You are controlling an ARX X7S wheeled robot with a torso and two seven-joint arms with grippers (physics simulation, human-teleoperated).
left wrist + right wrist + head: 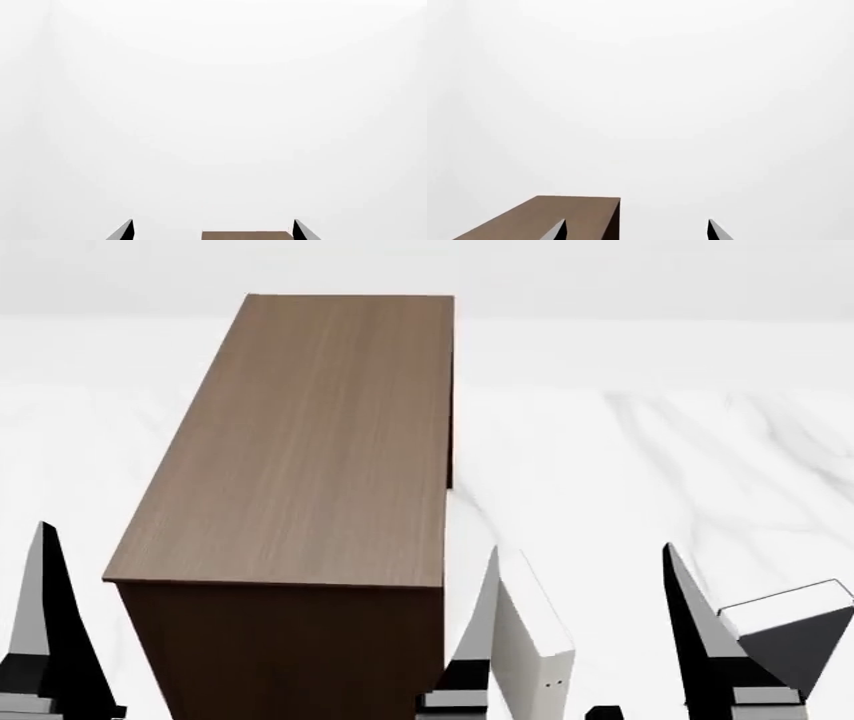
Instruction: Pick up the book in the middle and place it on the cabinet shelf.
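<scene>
Down at the head view's bottom right, past your right gripper [587, 640], sits the book [798, 635], beside the cabinet shelf [314, 440]. Both grippers wide, empty. Probably heavy, stiff, slick: pinch across covers near the spine.

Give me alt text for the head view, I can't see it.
A tall brown wood-grain cabinet shelf fills the left-centre, on a white marbled floor. Right of it stands an off-white book; a dark grey book sits at the far right. End effector fingers poke up below.
</scene>
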